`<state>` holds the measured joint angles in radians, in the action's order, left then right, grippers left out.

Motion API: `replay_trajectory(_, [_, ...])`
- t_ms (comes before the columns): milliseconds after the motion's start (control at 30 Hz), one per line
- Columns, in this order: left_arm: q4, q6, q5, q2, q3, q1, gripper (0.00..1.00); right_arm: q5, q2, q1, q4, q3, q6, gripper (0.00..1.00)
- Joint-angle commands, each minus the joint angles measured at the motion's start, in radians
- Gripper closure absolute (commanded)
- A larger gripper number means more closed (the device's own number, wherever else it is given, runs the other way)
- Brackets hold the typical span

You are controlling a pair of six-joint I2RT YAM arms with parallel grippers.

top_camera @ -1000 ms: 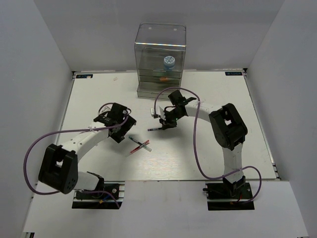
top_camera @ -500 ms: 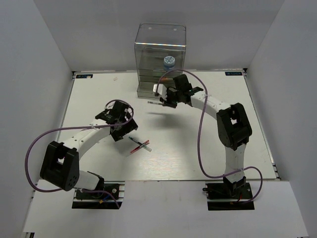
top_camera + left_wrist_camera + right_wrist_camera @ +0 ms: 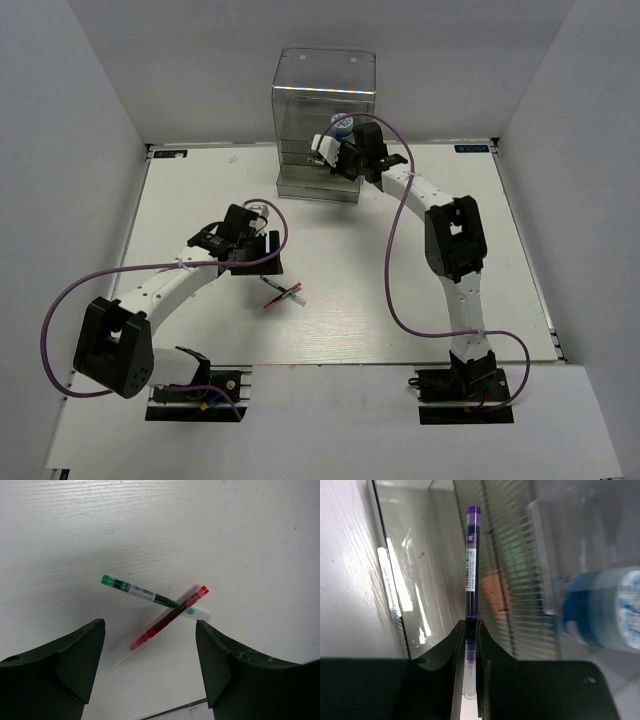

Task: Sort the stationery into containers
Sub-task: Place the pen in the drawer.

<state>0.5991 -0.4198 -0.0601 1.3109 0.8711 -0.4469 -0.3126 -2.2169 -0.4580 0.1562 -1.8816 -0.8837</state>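
The clear acrylic organizer (image 3: 324,125) stands at the back of the table, with a blue-white roll (image 3: 343,123) inside it. My right gripper (image 3: 335,158) is at its front, shut on a purple pen (image 3: 472,560) that points into a drawer of the organizer (image 3: 435,565). The roll (image 3: 600,605) and an orange item (image 3: 492,592) show through the acrylic. A red pen (image 3: 167,619) lies crossed over a green-capped dark pen (image 3: 140,592) on the table. My left gripper (image 3: 150,665) is open just above and short of them; it also shows in the top view (image 3: 255,250).
The white table (image 3: 450,260) is walled on three sides by white panels. The crossed pens (image 3: 283,294) lie near the middle, in front of my left arm. Purple cables loop from both arms.
My right gripper has carried the purple pen from mid-table up to the organizer's front. My left gripper has turned and shifted slightly toward the crossed pens.
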Motion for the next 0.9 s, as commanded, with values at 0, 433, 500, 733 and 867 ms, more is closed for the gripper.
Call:
replay_trajectory(0, [-0.005, 0.098, -0.073, 0.007, 0.003, -0.021, 0.18, 0.014, -0.044, 0.005, 0.002, -0.062, -0.032, 1.0])
replay_trajectory(433, [0.086, 0.078, -0.038, 0.185, 0.08, -0.119, 0.23, -0.112, 0.067, 0.013, -0.033, 0.038, 0.067, 0.51])
replay_trajectory(500, [0.087, 0.078, -0.026, 0.185, 0.089, -0.139, 0.26, -0.141, 0.117, 0.015, -0.049, 0.123, 0.115, 0.51])
replay_trajectory(733, [0.087, 0.099, -0.003, 0.231, 0.089, -0.161, 0.29, -0.203, 0.258, 0.021, -0.109, 0.35, 0.167, 0.5])
replay_trajectory(867, [0.077, 0.099, 0.034, 0.278, 0.089, -0.17, 0.36, -0.246, 0.342, 0.027, -0.121, 0.429, 0.204, 0.48])
